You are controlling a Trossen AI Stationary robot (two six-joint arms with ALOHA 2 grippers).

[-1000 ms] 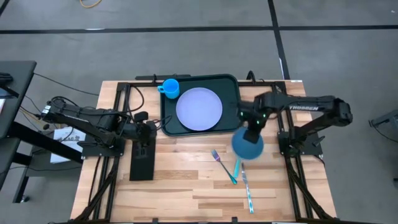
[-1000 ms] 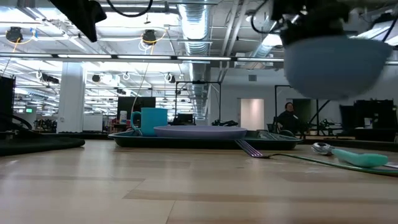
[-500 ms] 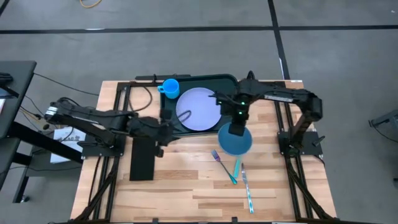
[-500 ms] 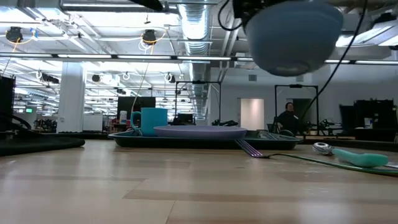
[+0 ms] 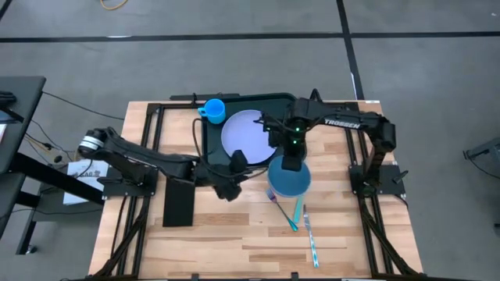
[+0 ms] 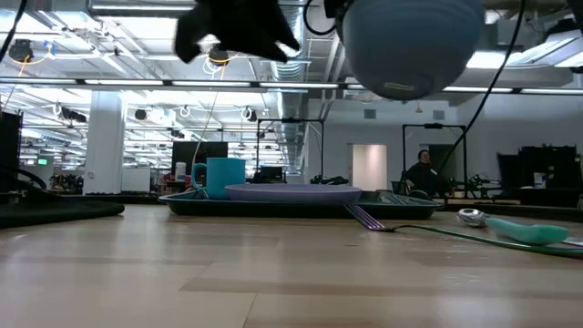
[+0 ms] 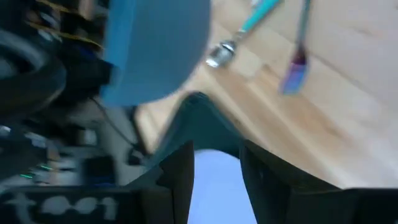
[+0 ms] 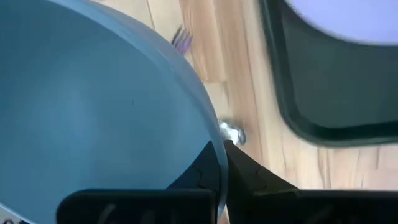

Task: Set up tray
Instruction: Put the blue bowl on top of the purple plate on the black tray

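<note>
The dark green-black tray [image 5: 291, 109] lies at the table's far middle, carrying a lavender plate [image 5: 248, 134] and a blue cup [image 5: 213, 109]. My right gripper [image 5: 291, 161] hovers just off the tray's near right corner, shut on a blue bowl [image 5: 289, 179] that hangs high over the table in the low view [image 6: 410, 41]. My left gripper [image 5: 234, 167] floats open above the tray's near edge, left of the bowl; its wrist view looks past its fingers [image 7: 216, 152] at the plate, the tray [image 7: 205, 121] and the bowl [image 7: 155, 50]. My right gripper pinches the bowl's rim [image 8: 219, 148], one finger [image 8: 196, 171] inside the hollow and one [image 8: 252, 177] outside. The fingers come from above, slanting from the table's far side. The bowl is lifted clear of the table, mouth up, below and in front of the gripper.
A purple fork [image 5: 273, 195], a teal-handled spoon [image 5: 295, 215] and a knife [image 5: 311, 240] lie on the wood near the bowl's shadow. A flat black rectangle [image 5: 178, 201] lies at the table's left. The near half of the table is mostly bare wood.
My right gripper has carried the bowl toward the table's left, from beside the tray's right edge to its near right corner, keeping it raised. My left arm has reached toward the table's right, from above the black rectangle to the tray's near edge.
</note>
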